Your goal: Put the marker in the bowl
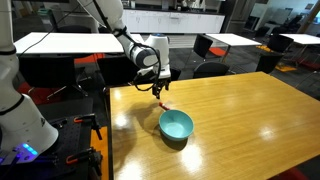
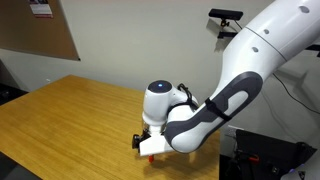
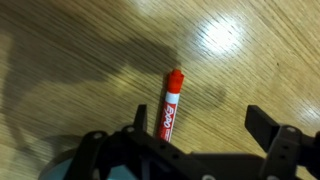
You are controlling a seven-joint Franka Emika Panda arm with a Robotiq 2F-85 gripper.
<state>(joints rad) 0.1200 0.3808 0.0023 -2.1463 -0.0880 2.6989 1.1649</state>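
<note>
The red marker [image 3: 170, 105] with a white label lies flat on the wooden table [image 3: 240, 70]. In the wrist view it sits between my fingers, close to the left one and apart from the right one. My gripper [image 3: 200, 118] is open and holds nothing. In an exterior view the gripper [image 1: 160, 88] hangs just above the marker [image 1: 163, 104]. The teal bowl [image 1: 176, 124] stands upright and empty on the table right beside the marker, nearer the front edge. A teal sliver of it shows at the wrist view's bottom left [image 3: 50, 172]. In an exterior view my arm [image 2: 200, 115] hides the bowl and all but the marker's red tip.
The wooden table [image 1: 250, 110] stretches wide to one side of the bowl. The table's edge [image 1: 108, 130] lies close to the bowl on the robot-base side. Office chairs [image 1: 210, 48] and white tables stand behind. A wall and a corkboard [image 2: 40, 30] lie beyond the table.
</note>
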